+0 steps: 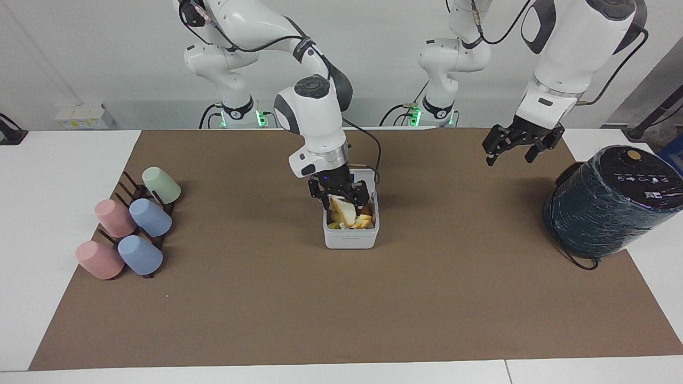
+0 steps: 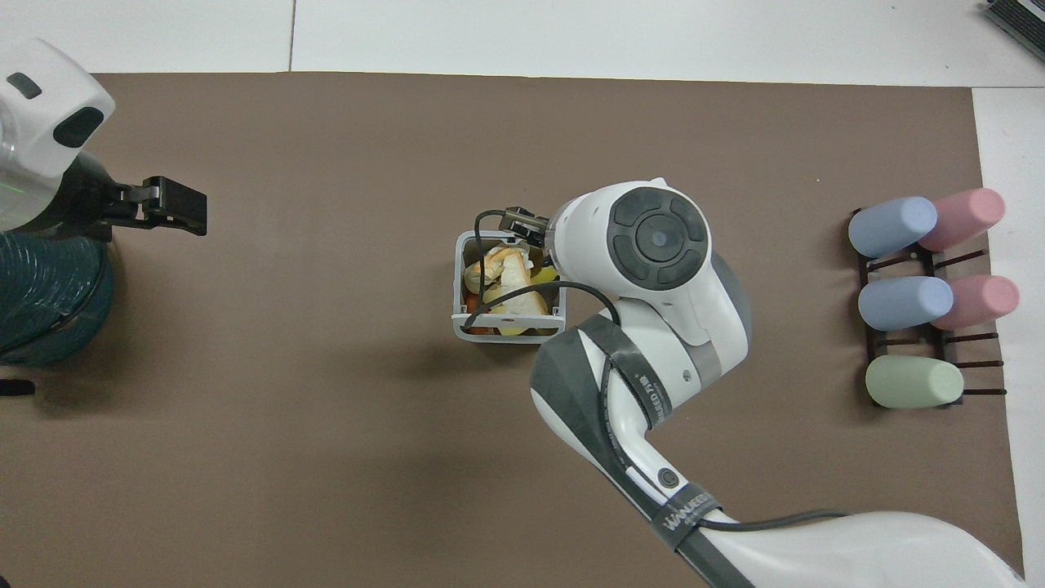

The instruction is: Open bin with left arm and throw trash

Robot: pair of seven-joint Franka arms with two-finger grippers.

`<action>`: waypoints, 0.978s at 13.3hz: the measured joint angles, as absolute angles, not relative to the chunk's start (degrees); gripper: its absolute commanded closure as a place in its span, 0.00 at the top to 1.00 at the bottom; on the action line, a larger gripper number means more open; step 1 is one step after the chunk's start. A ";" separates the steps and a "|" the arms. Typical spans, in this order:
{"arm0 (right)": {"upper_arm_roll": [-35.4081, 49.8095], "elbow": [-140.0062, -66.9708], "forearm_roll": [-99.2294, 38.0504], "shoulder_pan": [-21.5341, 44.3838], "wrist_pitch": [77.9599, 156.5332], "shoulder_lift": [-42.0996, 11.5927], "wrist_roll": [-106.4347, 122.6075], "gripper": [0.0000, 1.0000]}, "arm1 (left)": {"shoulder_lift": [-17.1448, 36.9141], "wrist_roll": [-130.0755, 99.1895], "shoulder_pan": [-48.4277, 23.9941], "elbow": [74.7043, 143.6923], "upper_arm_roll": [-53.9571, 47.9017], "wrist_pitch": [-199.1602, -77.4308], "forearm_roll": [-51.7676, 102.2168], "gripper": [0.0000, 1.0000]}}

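The white bin (image 1: pixel 350 240) stands open in the middle of the brown mat, its lid mostly hidden by the right arm. It holds several food scraps, with a pale wedge with a tan edge (image 1: pixel 343 212) lying on top and an orange bit (image 1: pixel 365 218) beside it. My right gripper (image 1: pixel 341 198) is open, low over the bin, just above the wedge. In the overhead view the bin's rim (image 2: pixel 459 269) and the wedge (image 2: pixel 513 286) show beside the right arm's wrist. My left gripper (image 1: pixel 515 152) is open and empty, raised over the mat next to the dark cylinder; it also shows in the overhead view (image 2: pixel 175 206).
A big dark cylinder wrapped in film (image 1: pixel 608 202) stands at the left arm's end of the table. A rack of pastel cups (image 1: pixel 133 224) lies at the right arm's end. A black cable hangs from the right wrist over the bin's rim.
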State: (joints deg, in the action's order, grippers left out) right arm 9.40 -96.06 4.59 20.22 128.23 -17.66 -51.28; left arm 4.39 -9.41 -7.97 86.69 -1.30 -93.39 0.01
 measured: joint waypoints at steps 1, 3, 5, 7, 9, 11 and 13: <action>9.34 -96.08 4.72 18.86 126.46 -16.58 -48.13 1.00 | 4.39 -9.40 -7.97 86.89 -1.34 -93.58 0.01 1.00; 9.25 -96.89 4.80 15.52 124.04 -13.89 -42.22 1.00 | 4.38 -9.39 -7.98 87.65 -1.38 -94.96 0.01 1.00; 9.21 -100.23 4.83 11.81 123.51 -9.96 -36.85 1.00 | 4.36 -9.39 -7.97 88.52 -1.37 -96.17 0.01 1.00; 9.19 -104.11 4.85 8.73 122.69 -5.71 -32.59 1.00 | 4.35 -9.39 -7.93 89.02 -1.35 -96.49 0.01 1.00; 9.18 -105.72 4.84 5.78 120.05 -2.92 -28.78 1.00 | 4.37 -9.39 -7.92 89.40 -1.34 -96.81 0.01 1.00; 9.15 -105.71 4.81 3.06 117.98 -1.79 -25.90 1.00 | 4.54 -9.39 -7.89 89.48 -1.29 -96.95 0.01 1.00; 9.11 -105.04 4.74 1.10 115.77 -1.50 -23.97 1.00 | 4.58 -8.92 -7.80 89.48 -1.22 -96.93 0.01 1.00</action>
